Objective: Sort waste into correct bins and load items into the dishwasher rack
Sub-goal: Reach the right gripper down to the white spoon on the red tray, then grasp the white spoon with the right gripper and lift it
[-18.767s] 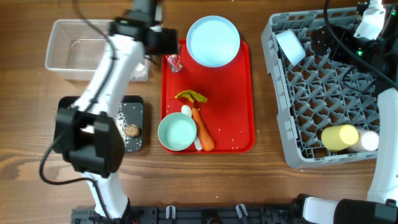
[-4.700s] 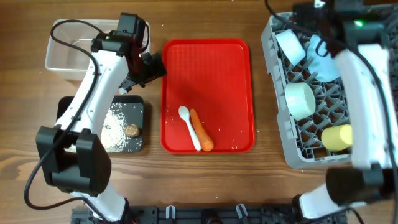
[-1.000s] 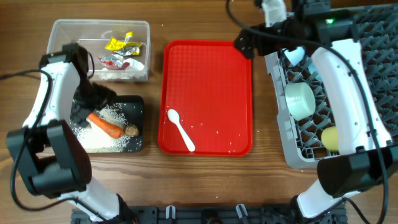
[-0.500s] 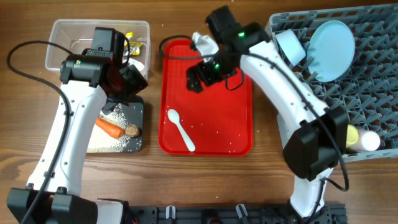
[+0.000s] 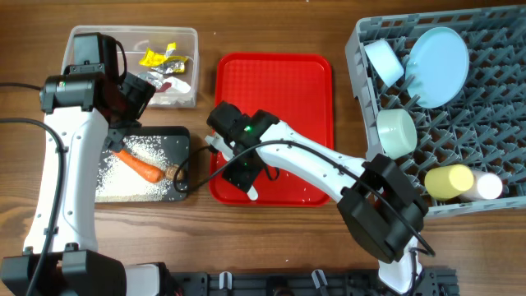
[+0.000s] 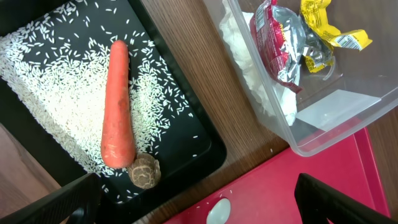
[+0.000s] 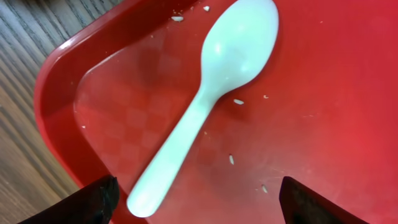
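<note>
Our right arm has just swung from the far end of the red tray point(image 5: 296, 90) down to its near left corner. The right gripper point(image 7: 199, 194) now hangs over the spoon point(image 7: 208, 96), which lies flat on the tray among a few stray grains. The jaws stand apart, one to each side of the handle end, and they hold nothing.

The carrot point(image 6: 118, 106), on the red tray beside the spoon a few seconds ago, now rests on the rice point(image 6: 50, 56) in the black tray point(image 5: 177, 140), its tip against the brown lump point(image 6: 144, 171). Our left gripper point(image 6: 199, 202) has let go and backed off, jaws wide and empty. The wrappers point(image 6: 286, 43) sit in the clear tub point(image 6: 336, 109).

The plate point(image 5: 437, 56), both bowls point(image 5: 396, 131) and both cups point(image 5: 448, 181) are in the rack point(image 5: 460, 107). We judge the sorting done, with only the spoon left to load.
</note>
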Controlling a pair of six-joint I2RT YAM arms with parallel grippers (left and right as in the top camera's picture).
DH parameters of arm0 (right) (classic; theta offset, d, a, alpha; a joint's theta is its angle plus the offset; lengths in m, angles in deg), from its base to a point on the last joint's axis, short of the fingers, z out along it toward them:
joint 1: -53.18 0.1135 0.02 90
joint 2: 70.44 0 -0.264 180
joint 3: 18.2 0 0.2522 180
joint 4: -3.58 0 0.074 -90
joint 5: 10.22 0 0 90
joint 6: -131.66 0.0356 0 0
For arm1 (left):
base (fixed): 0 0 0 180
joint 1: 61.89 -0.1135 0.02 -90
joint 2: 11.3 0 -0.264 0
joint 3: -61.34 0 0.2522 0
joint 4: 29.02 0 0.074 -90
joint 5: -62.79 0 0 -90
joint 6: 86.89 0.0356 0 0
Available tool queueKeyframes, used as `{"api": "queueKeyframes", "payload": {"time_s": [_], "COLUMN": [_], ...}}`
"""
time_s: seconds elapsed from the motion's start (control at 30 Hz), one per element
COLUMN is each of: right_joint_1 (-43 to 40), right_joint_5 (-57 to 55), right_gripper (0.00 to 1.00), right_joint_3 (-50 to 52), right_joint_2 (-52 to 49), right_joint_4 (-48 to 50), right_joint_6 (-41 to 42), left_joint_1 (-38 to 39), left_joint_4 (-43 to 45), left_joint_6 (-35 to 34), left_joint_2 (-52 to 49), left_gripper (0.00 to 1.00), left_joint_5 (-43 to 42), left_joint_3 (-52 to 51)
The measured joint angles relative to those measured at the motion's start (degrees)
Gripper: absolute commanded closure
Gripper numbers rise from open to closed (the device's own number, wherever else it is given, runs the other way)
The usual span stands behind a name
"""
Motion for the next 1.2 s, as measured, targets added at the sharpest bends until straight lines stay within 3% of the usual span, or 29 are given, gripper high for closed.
{"api": "queueKeyframes", "payload": {"time_s": [0.2, 0.43, 0.6, 0.97, 1.03, 1.2], "right_joint_1": [-0.1, -0.1, -0.1, -0.3, -0.3, -0.3], "right_joint_5": [-4.4, 0.9, 2.0, 1.6, 1.8, 2.1], "right_gripper": [0.06, 0.2, 0.23, 0.87, 0.92, 0.96], "right_joint_3": [0.0, 0.6, 10.3, 12.9, 13.0, 13.0], "right_joint_2": [0.0, 0.0, 1.1, 2.3, 2.4, 2.4], "right_joint_4": [0.6, 3.4, 6.4, 9.7, 9.8, 9.6], "right_joint_6": [0.5, 4.6, 9.8, 15.1, 15.0, 14.1], "left_joint_1": [0.0, 0.0, 0.0, 0.0, 0.0, 0.0], "left_joint_4": [0.0, 0.0, 0.0, 0.0, 0.0, 0.0], "left_joint_6": [0.0, 0.0, 0.0, 0.0, 0.0, 0.0], "left_joint_2": [0.0, 0.0, 0.0, 0.0, 0.0, 0.0], "left_gripper": [0.0, 0.0, 0.0, 0.0, 0.0, 0.0], "left_joint_5": [0.0, 0.0, 0.0, 0.0, 0.0, 0.0], "left_joint_3": [0.0, 0.0, 0.0, 0.0, 0.0, 0.0]}}
